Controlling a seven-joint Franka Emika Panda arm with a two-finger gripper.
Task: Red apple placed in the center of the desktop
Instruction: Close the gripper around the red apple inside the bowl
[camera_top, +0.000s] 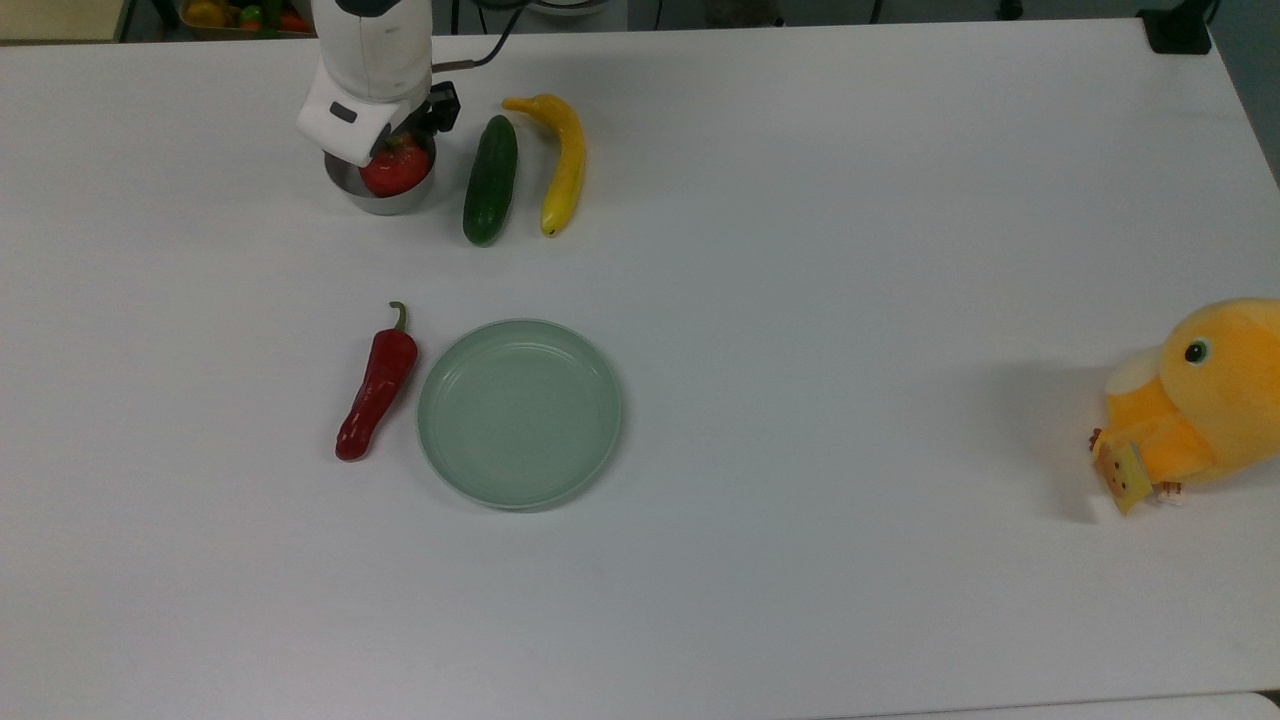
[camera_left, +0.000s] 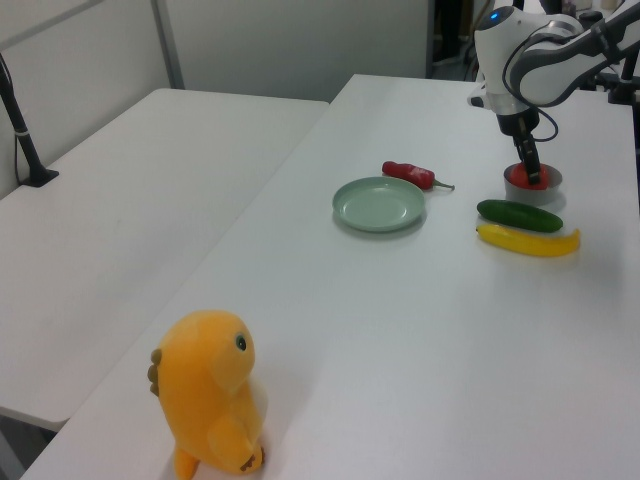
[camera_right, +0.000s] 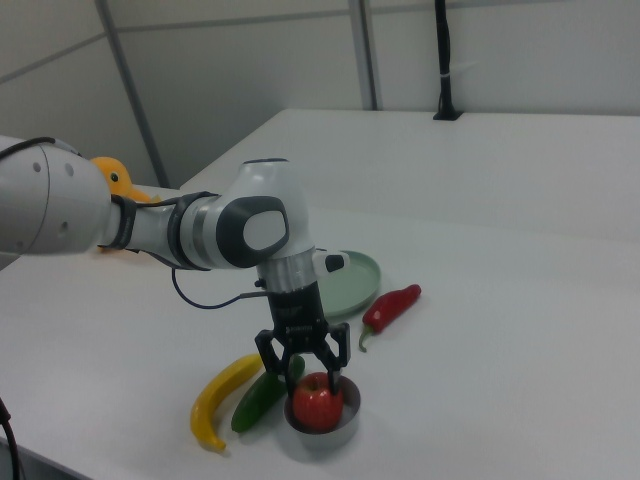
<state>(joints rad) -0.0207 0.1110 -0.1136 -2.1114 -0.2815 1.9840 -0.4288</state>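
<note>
Plain pale wall panels (camera_left: 290, 40) with grey metal uprights (camera_left: 165, 42) behind a second white table (camera_left: 120, 200), standing just beside the main one. Black post (camera_right: 443, 60) rising from that table's far edge. Even, soft light.
</note>
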